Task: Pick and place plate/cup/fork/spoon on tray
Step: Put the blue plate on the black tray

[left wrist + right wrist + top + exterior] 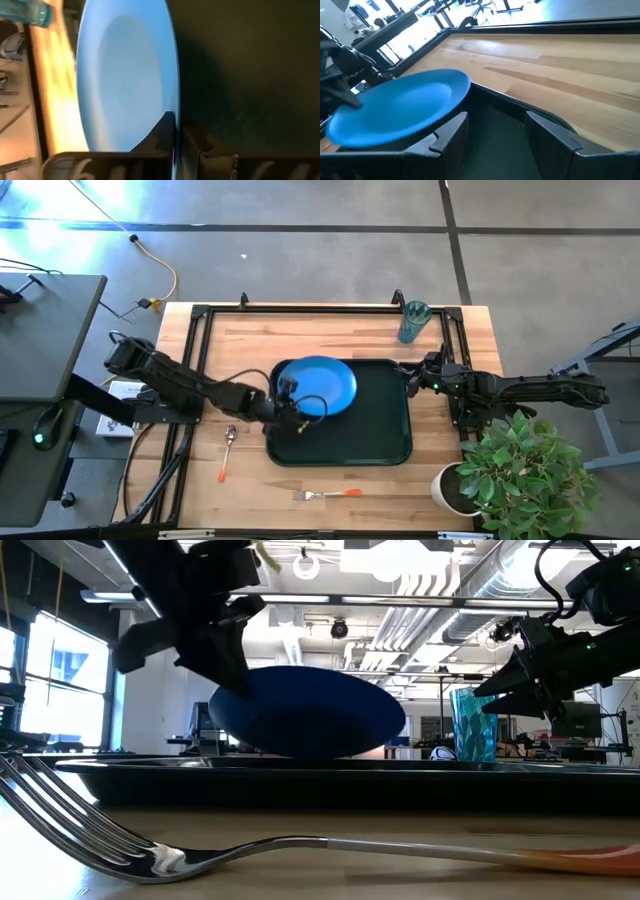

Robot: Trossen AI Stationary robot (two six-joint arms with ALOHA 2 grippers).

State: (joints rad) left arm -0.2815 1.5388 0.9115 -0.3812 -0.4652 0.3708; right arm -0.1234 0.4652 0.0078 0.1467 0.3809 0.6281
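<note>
The bright blue plate hangs over the far left part of the dark tray, held by my left gripper, which is shut on it. My right gripper is open and empty at the tray's far right corner. The teal cup stands upright on the table near the far edge. The spoon lies on the table left of the tray. The fork lies on the table near the front edge. My left gripper pinches the plate's rim between its two fingers, one on the upper face and one on the underside, at the plate's near left edge. The fingers come steeply down from the table's left. In the low view the plate sits tilted, clear of the tray.
A potted plant stands at the table's near right corner. A black frame rail runs around the table top. Bare wood lies between the tray and the far rail.
</note>
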